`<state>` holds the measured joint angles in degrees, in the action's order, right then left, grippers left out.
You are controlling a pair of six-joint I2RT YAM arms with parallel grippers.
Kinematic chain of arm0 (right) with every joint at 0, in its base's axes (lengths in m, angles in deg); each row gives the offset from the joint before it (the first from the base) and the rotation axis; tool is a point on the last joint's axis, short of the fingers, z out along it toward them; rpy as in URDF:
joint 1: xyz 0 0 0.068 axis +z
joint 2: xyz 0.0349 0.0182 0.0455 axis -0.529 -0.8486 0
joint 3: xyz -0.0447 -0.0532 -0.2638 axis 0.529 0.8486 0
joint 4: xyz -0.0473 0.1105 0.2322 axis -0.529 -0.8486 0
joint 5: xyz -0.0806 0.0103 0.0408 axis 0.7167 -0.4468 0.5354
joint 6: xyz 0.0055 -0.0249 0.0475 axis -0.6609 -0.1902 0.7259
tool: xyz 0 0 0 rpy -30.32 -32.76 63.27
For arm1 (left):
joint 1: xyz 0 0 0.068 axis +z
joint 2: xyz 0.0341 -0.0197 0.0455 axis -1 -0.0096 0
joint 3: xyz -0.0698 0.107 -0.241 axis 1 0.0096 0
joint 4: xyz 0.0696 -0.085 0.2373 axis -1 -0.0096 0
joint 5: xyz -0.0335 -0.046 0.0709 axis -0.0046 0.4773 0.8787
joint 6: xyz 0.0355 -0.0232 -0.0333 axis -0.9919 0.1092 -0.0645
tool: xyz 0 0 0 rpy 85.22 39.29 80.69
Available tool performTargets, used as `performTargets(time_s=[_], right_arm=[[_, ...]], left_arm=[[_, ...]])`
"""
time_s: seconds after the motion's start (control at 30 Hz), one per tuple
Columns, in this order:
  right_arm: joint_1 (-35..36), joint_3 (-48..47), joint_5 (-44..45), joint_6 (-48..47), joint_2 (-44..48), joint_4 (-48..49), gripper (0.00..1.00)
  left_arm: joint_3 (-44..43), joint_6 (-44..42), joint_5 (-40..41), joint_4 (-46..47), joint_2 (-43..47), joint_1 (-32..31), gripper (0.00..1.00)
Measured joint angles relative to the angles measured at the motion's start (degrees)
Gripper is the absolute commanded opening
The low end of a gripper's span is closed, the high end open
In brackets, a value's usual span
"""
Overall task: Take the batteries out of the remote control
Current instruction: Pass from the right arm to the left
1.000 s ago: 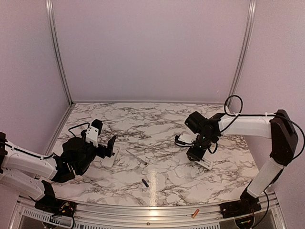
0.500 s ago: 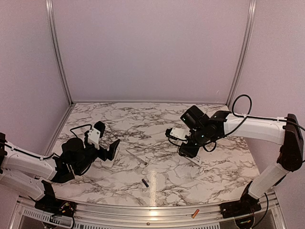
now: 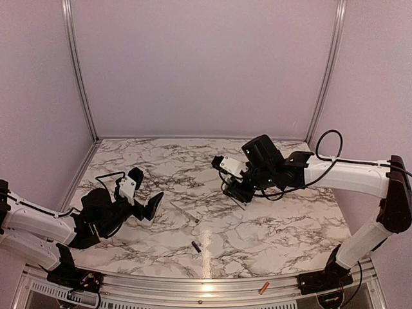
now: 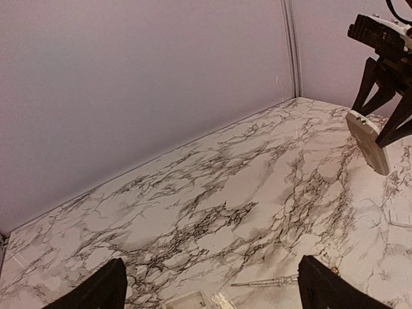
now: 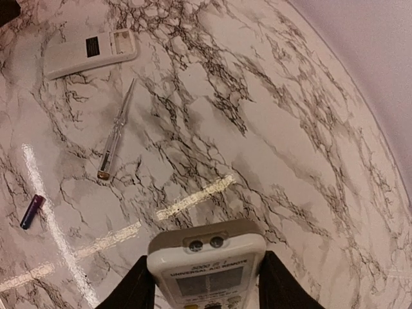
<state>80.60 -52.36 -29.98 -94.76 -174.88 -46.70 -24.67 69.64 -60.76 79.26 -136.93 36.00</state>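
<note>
At far left, the left hand hangs low over the worktop, its fingers spread wide with nothing between them. Beneath it lies a white remote, flat and back up. Its battery bay appears uncovered, but the detail is too small to tell if it is empty.

Just right of that is a clear-handled test-pen screwdriver, lying loose; it is probably the prying tool. Nearer the front edge, one dark blue battery lies on the marble, apart from everything. One orange battery sits off the marble on the front aluminium rail. That spot is awkward, close to the right arm's base.

Right of centre, the right hand is clamped on the sides of a universal A/C remote. It holds the remote tilted and raised off the worktop, display toward the wrist camera. The battery side is hidden, so I cannot tell if cells are inside.

Judgement: the remote is held mid-worktop so the left hand can reach its back. There is ample room at centre and rear, and the walls are well apart.
</note>
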Motion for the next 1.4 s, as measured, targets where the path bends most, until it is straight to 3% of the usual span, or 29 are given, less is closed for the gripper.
performTargets(time_s=[0.23, 0.53, 0.8, 1.1, 1.4], right_arm=[[0.42, 6.03, -7.02, 2.78, 7.58, 11.78, 0.0], [0.98, 12.76, -20.59, 8.35, 10.99, 25.99, 0.0], [9.16, 12.79, -28.11, 9.79, 10.6, 34.38, 0.0], [14.01, 8.07, -31.5, 9.84, 7.13, 38.29, 0.0], [14.32, 7.26, -32.61, 11.32, 4.24, 42.84, 0.0]], left_arm=[[1.18, -0.24, -6.23, 1.49, 0.9, 0.07, 0.99], [2.49, 0.0, -24.44, 5.4, 1.84, 0.04, 0.99], [3.17, 0.87, -38.8, 9.92, 1.75, 0.04, 0.99], [3.15, 1.79, -47.17, 12.11, 1.16, 0.04, 0.98], [3.06, 2.93, -50.14, 14.01, -1.25, 0.04, 0.95]])
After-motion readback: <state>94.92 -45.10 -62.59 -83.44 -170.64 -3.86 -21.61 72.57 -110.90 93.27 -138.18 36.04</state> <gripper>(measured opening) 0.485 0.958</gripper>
